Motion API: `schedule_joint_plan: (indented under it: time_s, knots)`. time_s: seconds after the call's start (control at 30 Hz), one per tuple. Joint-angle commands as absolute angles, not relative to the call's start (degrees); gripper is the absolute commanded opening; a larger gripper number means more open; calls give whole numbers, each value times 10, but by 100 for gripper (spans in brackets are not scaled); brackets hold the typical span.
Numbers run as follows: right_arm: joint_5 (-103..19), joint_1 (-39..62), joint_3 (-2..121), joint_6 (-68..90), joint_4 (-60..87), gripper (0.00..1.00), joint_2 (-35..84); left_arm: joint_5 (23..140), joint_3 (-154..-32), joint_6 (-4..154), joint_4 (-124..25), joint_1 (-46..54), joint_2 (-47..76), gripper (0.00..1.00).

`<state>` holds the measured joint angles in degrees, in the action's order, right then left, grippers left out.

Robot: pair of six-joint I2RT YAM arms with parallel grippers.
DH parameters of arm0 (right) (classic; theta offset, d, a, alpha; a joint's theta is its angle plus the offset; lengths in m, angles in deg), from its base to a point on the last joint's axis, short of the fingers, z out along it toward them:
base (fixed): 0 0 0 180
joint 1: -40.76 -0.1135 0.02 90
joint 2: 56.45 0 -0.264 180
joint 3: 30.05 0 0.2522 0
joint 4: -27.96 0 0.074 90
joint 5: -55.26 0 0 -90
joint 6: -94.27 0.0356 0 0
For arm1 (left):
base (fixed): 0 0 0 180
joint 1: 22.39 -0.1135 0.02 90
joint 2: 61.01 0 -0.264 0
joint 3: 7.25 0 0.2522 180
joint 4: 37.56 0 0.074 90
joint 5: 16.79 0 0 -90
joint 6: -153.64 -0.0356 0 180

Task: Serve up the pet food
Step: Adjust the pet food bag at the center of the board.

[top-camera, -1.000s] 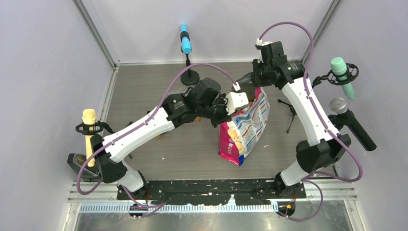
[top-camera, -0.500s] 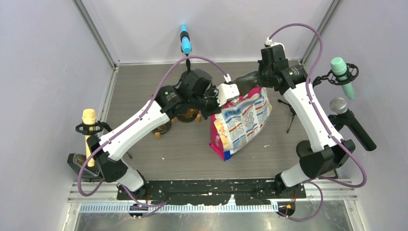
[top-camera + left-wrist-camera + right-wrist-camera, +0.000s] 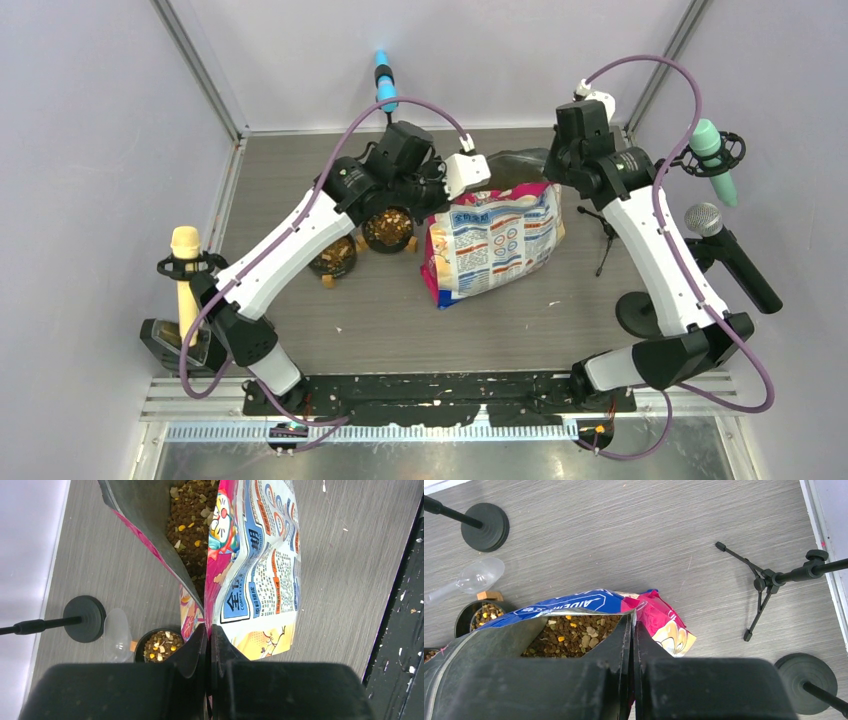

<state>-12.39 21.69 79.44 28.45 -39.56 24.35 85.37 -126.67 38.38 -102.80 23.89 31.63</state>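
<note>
**Bag swung level, both hands on its mouth**

Since a second ago the bag (image 3: 495,245) has swung from a steep slant to lie almost crosswise on the table (image 3: 400,320), and it has shifted toward the left and far side. The left arm has reached farther back with it. The left arm no longer covers one bowl (image 3: 388,230) and a second bowl (image 3: 333,258), which now show beside the bag.

The left hand (image 3: 208,632) has its fingers pressed together on the bag's top edge, with the printed wall pinched between them. The right hand (image 3: 633,621) is likewise closed tight on the opposite rim, where blue print meets pink. Between the two grips the mouth is open.

The pet food (image 3: 192,525) lies inside the bag, a brown and tan mass just beyond the left hand's fingertips. In the right wrist view it sits just left of the closed fingers. More kibble fills both bowls, close by the left hand. A clear scoop (image 3: 479,577) lies on the table next to one of them.
</note>
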Motion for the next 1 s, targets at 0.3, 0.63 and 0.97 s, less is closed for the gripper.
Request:
schedule_joint_plan:
  time_s: [0.3,0.63,0.97]
  knots:
    - [-312,264,830,125,-306,65,190,885,-1195,315,-949,220,245,0]
    - [-640,274,748,-29,-151,82,161,1013,-1045,212,-821,186,164,0]
    - [-730,278,873,-208,-312,86,241,1031,-1090,135,-804,169,198,0]
